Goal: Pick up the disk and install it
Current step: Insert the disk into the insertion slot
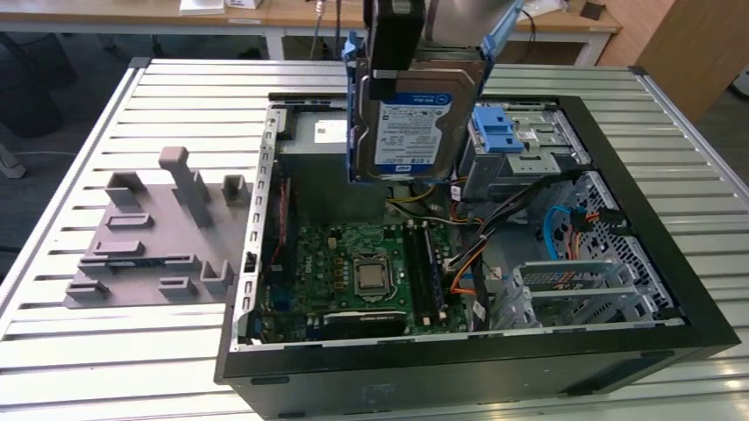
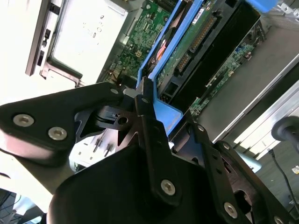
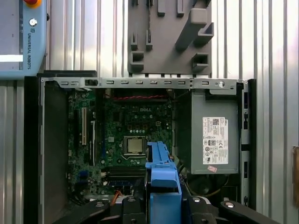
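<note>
- Clamped in the gripper [image 2: 142,105]: the disk [image 1: 416,123], pinched at its blue rails [image 2: 163,114] between fingers [image 2: 150,140] drawn in narrow.
- Hanging upright over the open computer case [image 1: 468,373], above that case's back part as the exterior view has it, blue-and-white label turned toward that view.
- In the first wrist view, one end of the blue rails [image 3: 163,186] poking out over the case's interior.
- Flat on the case's floor, below the disk: the green motherboard [image 1: 351,272], with cables bunched beside it.
- In the case's back corner on the exterior view's right, just beside the disk: a grey metal cage [image 1: 538,145] with a blue latch [image 1: 497,132].
- Inside the case against one end wall: a grey metal box [image 3: 212,140] with a white sticker [image 3: 215,140].
- Outside the case, on the exterior view's left: a grey fixture plate [image 1: 153,250] lying on the slatted table [image 1: 70,346], near the case wall but apart from it.
</note>
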### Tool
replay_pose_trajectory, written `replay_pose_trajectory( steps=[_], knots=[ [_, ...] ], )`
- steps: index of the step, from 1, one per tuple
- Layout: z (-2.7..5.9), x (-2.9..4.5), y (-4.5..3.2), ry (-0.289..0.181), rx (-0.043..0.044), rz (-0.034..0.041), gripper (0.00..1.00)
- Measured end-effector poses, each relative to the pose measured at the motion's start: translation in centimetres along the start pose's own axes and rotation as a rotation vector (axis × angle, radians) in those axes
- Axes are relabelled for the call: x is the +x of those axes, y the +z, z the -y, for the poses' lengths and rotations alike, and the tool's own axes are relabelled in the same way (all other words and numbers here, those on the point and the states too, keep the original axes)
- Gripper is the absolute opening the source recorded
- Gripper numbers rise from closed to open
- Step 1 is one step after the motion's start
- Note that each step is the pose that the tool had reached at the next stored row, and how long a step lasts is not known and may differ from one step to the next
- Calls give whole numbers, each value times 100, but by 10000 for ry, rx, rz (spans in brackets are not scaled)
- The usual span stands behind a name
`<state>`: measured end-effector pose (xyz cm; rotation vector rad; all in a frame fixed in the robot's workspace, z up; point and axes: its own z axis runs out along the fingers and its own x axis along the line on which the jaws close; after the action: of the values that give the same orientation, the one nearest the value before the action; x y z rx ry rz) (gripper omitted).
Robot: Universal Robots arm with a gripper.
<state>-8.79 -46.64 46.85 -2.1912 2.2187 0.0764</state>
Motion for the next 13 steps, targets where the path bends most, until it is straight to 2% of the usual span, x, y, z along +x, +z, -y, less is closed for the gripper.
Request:
replay_pose_trajectory(
  steps=[7, 13],
  knots=[
    [146, 22, 5, 0, 0, 0, 36],
    [234, 37, 9, 1, 0, 0, 36]
  ],
)
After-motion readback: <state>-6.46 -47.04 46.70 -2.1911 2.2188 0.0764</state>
